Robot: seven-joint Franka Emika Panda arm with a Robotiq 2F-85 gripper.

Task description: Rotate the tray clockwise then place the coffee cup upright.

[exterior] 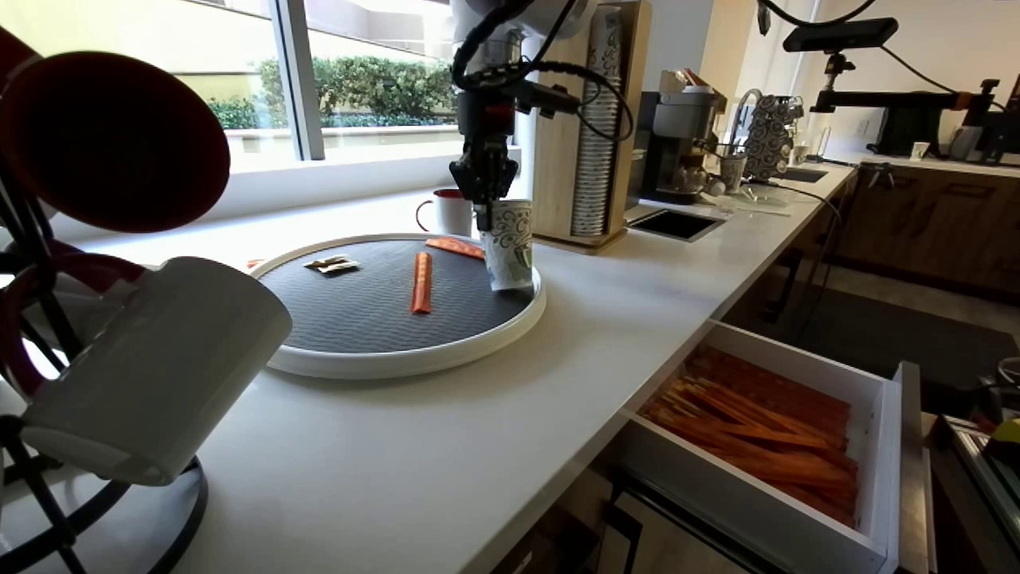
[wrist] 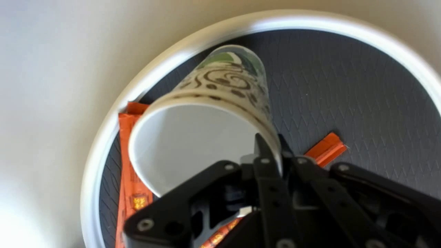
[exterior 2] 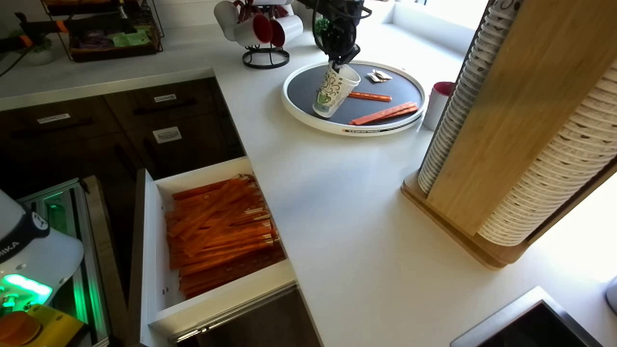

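As the coffee cup (exterior 2: 333, 92) slants beneath them | jaws pinched on its rim

The white arm (exterior: 535, 22) carries black cables (exterior: 480, 38) and a black pincer (wrist: 271, 146).

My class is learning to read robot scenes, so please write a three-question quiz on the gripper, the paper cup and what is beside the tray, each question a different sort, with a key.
1. True or false: the gripper pinches the paper cup at its rim.
2. Choose one. The paper cup is held: A) upside down; B) tilted, mouth upward; C) lying flat.
3. Fill in: the white mug beside the tray has a ____ inside.

Key: 1. True; the wrist view shows it. 2. B; the lean shows plainly in an exterior view. 3. Red.
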